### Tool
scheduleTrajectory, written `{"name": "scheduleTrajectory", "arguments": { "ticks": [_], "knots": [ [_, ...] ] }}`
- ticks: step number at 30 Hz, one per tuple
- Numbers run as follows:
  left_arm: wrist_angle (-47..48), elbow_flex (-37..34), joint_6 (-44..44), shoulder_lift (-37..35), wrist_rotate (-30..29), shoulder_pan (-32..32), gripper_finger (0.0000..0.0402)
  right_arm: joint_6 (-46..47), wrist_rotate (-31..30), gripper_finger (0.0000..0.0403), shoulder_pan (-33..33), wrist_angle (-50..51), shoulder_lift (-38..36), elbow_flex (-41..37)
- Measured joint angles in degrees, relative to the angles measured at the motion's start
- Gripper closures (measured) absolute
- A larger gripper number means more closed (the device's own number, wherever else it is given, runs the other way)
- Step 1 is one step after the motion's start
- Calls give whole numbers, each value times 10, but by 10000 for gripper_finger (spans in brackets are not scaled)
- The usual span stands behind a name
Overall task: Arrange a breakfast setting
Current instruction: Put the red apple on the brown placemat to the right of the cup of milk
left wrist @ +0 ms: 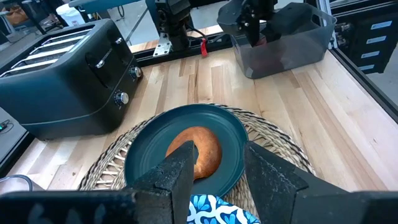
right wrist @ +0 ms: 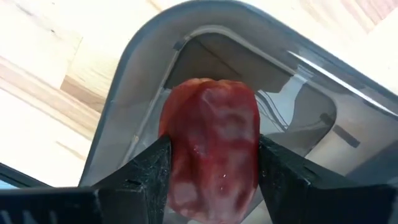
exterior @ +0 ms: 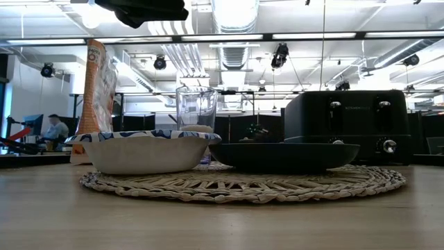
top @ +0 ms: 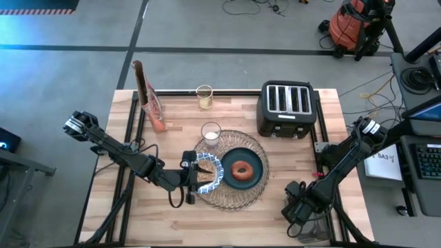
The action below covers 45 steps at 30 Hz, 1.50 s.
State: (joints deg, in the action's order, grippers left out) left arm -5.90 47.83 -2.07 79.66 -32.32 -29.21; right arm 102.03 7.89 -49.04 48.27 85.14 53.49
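The right hand (right wrist: 211,177) gripped the red fruit (right wrist: 211,146) over its bin (right wrist: 124,99), ready to lift; the left hand (left wrist: 214,171) hovered open above the bowl (left wrist: 217,211) beside the plate (left wrist: 149,149).

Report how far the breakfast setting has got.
Done: the placemat carries the teal plate with the bagel on it, and the glass stands at its edge. In hand: the left gripper hovers open above the patterned bowl on the mat; the right gripper closes on a red fruit in the grey bin. Left: bringing that fruit over. No spoon shows.
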Motion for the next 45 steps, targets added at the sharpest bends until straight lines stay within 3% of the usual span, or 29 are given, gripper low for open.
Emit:
{"name": "scheduleTrajectory", "arguments": {
  "ticks": [7,23,28,39,42,45],
  "knots": [
    [0,0,0,0,0,0,278,-7,17,217,-1,-10,-21,18],
    [-4,0,-3,0,0,0,278,8,-1,218,-1,2,-187,42],
    [-5,0,-8,0,0,0,278,-2,-135,218,0,35,-224,42],
    [-18,0,-19,0,-2,0,278,-262,-485,218,58,32,-227,42],
    [-20,0,-27,0,-5,0,278,-296,-534,218,98,32,-216,42],
    [-21,0,-36,0,-38,0,278,-329,-532,218,144,27,-200,42]
  ]
}}
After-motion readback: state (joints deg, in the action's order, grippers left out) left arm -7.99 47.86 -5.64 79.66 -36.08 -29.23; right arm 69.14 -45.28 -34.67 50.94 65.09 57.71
